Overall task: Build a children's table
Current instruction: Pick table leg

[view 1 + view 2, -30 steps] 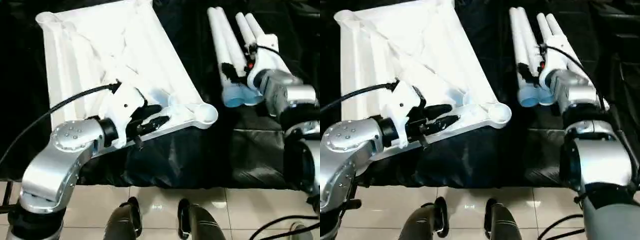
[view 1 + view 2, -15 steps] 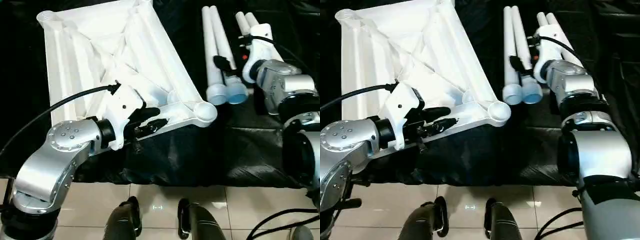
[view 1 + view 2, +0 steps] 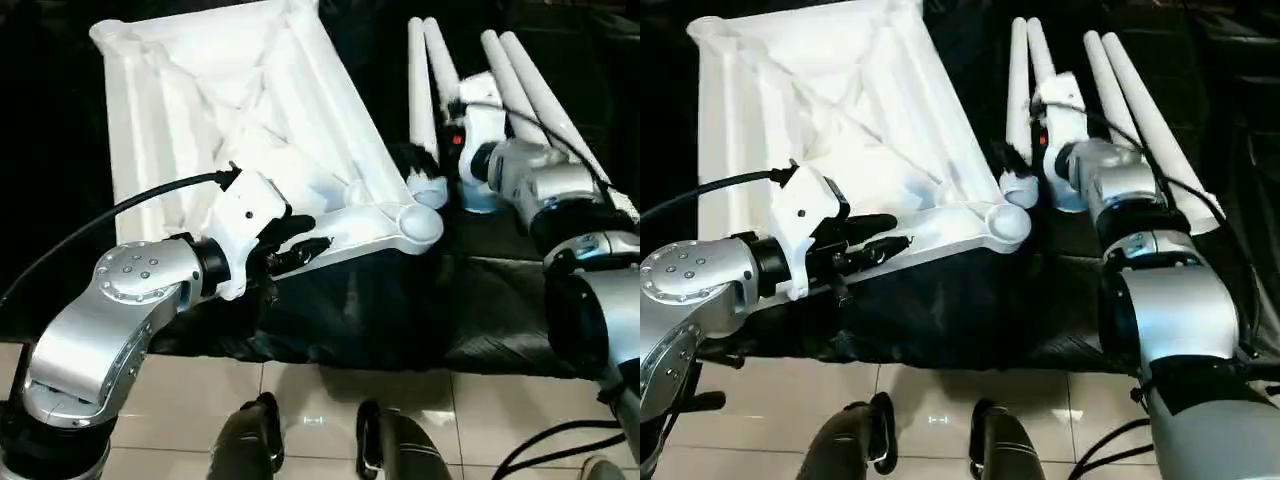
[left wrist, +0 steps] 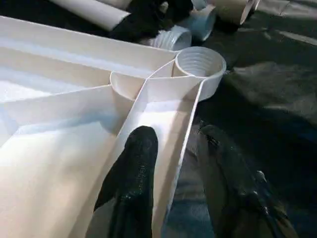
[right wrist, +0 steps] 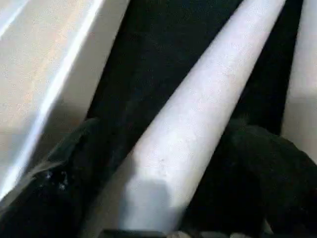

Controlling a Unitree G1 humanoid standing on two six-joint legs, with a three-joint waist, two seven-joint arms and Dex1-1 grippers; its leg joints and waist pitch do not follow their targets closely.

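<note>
Both forearms are silver metal with rounded joint housings; the left one shows a ring of small screws. White wrist housings carry black fingers, and a black cable loops to the left wrist.

1. I think this is a robot test room or lab, not a home.
2. I see a work surface covered with black plastic sheeting, wrinkled and hanging over the near edge.
3. The floor has glossy pale tiles.
4. On the near right a loose black cable lies on the floor.

left gripper slightly open, right gripper seemingly spread
</note>
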